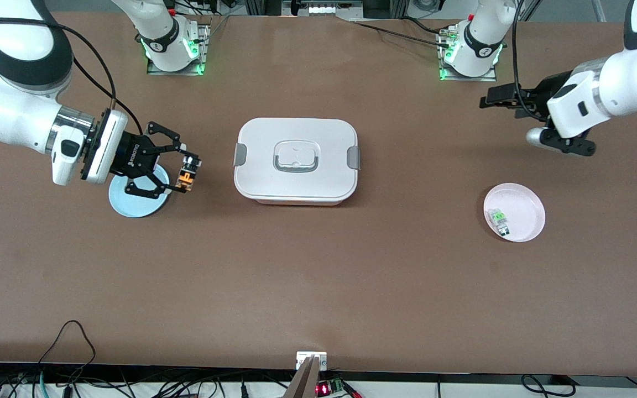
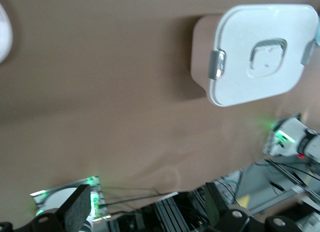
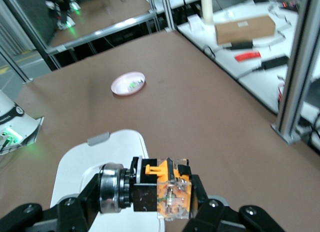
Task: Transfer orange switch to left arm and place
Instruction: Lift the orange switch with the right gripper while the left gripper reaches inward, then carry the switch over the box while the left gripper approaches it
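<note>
The box (image 1: 296, 161), white with grey side latches and a handle recess in its lid, sits at the centre of the front view, squarely between the two grippers. In the lower right of that view a pink plate (image 1: 523, 200) rests on the brown table (image 1: 318, 287), with a small clear-and-green component (image 1: 499, 220) lying in it. At left-centre a pale blue disc (image 1: 130, 204) lies flat on the table, partly covered by the right gripper's black linkage.

The right gripper (image 1: 184, 172) hangs over the edge of the blue disc at left-centre of the front view, pointing toward the box. Its fingers are clenched on the orange switch (image 1: 188, 176), which sits crosswise between the tips. In the right wrist view the switch (image 3: 162, 192) fills the lower centre, black cylindrical end toward one finger, orange body toward the other, with the box lid just past it.

The left gripper (image 1: 491, 103) is moving in the upper right of the front view, well above the pink plate, fingers released and holding nothing; its pads (image 2: 76, 210) show wide apart at the bottom edge of the left wrist view
</note>
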Controlling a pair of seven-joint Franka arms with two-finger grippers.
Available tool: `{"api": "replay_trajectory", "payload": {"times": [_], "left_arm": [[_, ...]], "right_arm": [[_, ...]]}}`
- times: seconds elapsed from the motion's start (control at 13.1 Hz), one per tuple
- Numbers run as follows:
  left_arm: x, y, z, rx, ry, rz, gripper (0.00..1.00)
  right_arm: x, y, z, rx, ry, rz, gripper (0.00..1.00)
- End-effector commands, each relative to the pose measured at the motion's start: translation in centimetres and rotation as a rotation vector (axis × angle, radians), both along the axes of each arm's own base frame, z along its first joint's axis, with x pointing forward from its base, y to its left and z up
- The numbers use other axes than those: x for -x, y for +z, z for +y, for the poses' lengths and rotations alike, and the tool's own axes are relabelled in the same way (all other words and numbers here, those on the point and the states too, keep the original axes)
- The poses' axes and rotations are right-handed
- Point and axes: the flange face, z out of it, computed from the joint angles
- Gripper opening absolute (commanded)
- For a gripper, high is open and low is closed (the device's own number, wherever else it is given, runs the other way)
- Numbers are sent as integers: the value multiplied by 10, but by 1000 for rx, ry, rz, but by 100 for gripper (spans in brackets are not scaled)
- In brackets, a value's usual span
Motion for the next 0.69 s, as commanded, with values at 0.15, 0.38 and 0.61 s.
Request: {"api": "replay_trajectory", "payload": {"times": [0.15,0.38,0.61], "left_arm": [[-22,-52,-36,202,7,150,100],[-37,-51,-79,375,62,58,100],[-57,-58,-102,648,176,-95,100]], "right_arm": [[0,-11,33,-226,86,-110,29],[6,-11,61,-297,115,-133,29],[12,-34,102,-396,141,-109,29]]}}
